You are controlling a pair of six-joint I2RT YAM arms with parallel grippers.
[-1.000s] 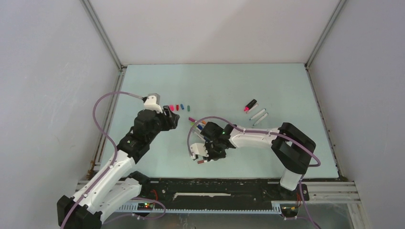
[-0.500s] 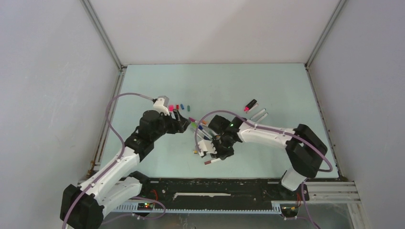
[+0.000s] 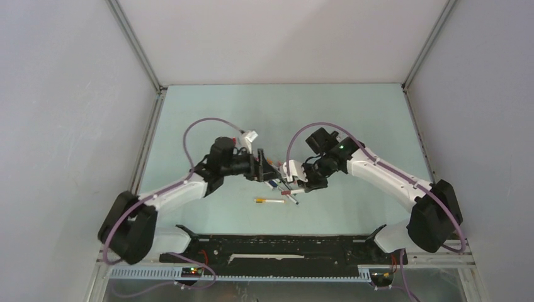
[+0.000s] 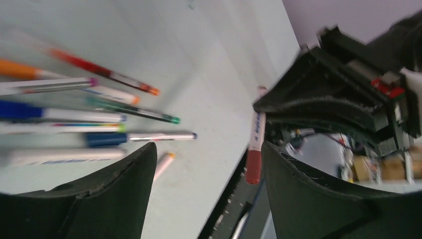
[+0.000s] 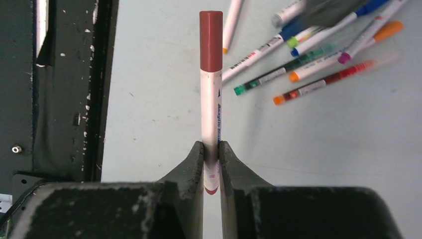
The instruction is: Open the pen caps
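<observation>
Right arm's fingers [image 5: 195, 164] clench only the tail of a thin white-barrelled felt pen [image 5: 211, 104] just beside the heap of loose pens [image 5: 259, 54]. Left arm's fingers [image 4: 308, 189] gape, the pen's dark red plastic cap [image 4: 253, 167] near one finger: an off-centre pull could twist the pen free.

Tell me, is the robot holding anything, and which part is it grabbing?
The right gripper pinches a white pen near the end opposite its dark red cap. The left gripper is open and holds nothing.
</observation>
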